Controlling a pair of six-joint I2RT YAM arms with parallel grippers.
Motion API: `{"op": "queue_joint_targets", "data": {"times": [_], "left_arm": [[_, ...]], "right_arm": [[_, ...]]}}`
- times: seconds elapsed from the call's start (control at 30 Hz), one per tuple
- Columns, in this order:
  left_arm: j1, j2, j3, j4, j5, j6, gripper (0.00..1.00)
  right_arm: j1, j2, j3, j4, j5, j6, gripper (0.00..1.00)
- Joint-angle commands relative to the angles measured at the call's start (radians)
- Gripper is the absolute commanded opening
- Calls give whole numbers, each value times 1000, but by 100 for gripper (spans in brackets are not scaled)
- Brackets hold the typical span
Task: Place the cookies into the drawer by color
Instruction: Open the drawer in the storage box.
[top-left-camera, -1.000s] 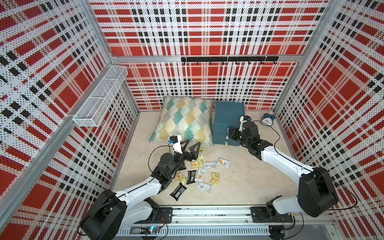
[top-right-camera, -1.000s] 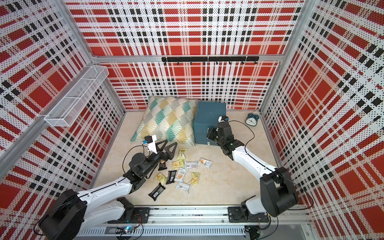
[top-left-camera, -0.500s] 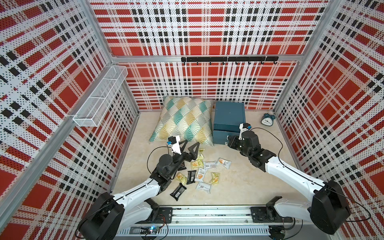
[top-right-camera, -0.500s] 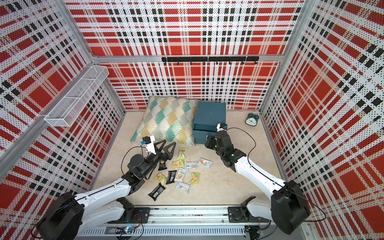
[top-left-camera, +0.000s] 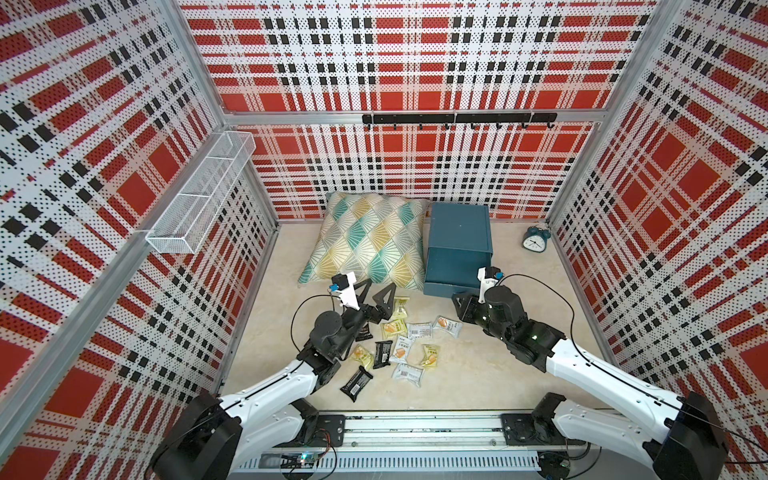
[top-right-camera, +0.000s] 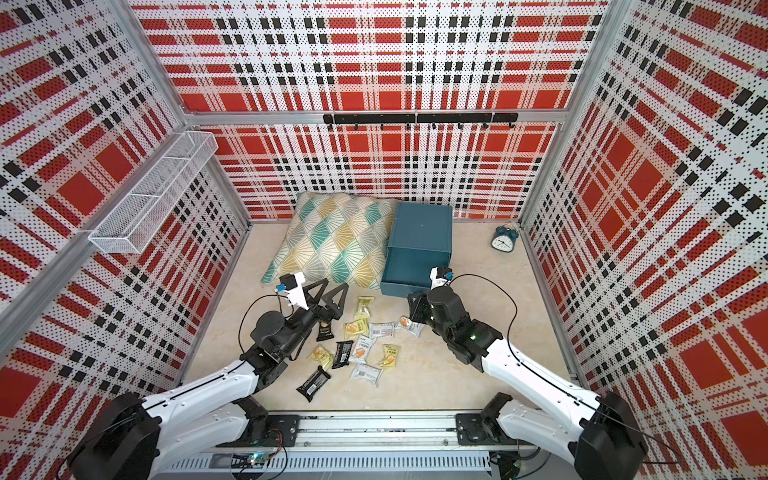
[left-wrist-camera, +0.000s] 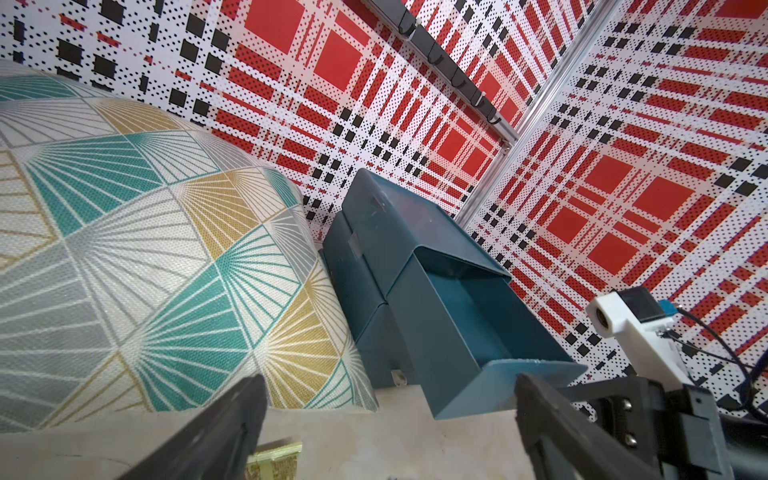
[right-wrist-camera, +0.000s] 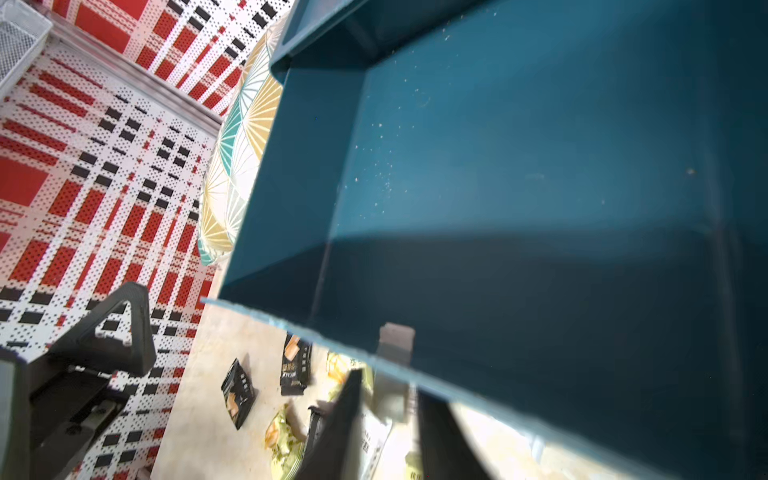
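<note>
In both top views the teal drawer chest (top-left-camera: 457, 226) stands at the back, just beside the cushion (top-left-camera: 370, 241), with the cookies (top-left-camera: 419, 330) scattered on the floor between the arms. The left wrist view adds the top drawer (left-wrist-camera: 478, 316) seen from the side, pulled well out. The right wrist view shows the right gripper (right-wrist-camera: 388, 392), fingers parted either side of the blurred white handle (right-wrist-camera: 397, 334). The left gripper (top-left-camera: 374, 296) hangs spread wide near the cookies' far edge
</note>
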Motion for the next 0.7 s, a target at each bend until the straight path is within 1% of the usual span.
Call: {"op": "queue_joint_targets", "data": {"times": [0.0, 0.07, 0.1, 0.13, 0.17, 0.3, 0.43, 0.57, 0.67], "left_arm": [[-8, -32, -3, -33, -29, 4, 99], [-7, -47, 2, -61, -48, -8, 99], [-4, -53, 5, -73, -54, -14, 99], [1, -58, 8, -87, -55, -22, 99], [7, -63, 13, -100, -56, -35, 99], [41, -83, 52, -189, -50, -55, 99], [41, -135, 93, -385, -140, -72, 99], [40, -187, 97, -585, -225, -147, 99], [41, -230, 84, -719, -294, -209, 99]], "right_arm": [[9, -60, -6, -47, 4, -29, 66], [8, -99, -5, -78, -4, -53, 82], [8, -119, -9, -91, -8, -65, 87], [8, -143, -13, -104, -17, -77, 96], [9, -166, -17, -118, -28, -90, 100], [9, -258, -35, -177, -72, -134, 100], [8, -340, -73, -201, -150, -177, 100], [8, -379, -136, -182, -252, -214, 100], [10, -396, -198, -126, -325, -216, 100]]}}
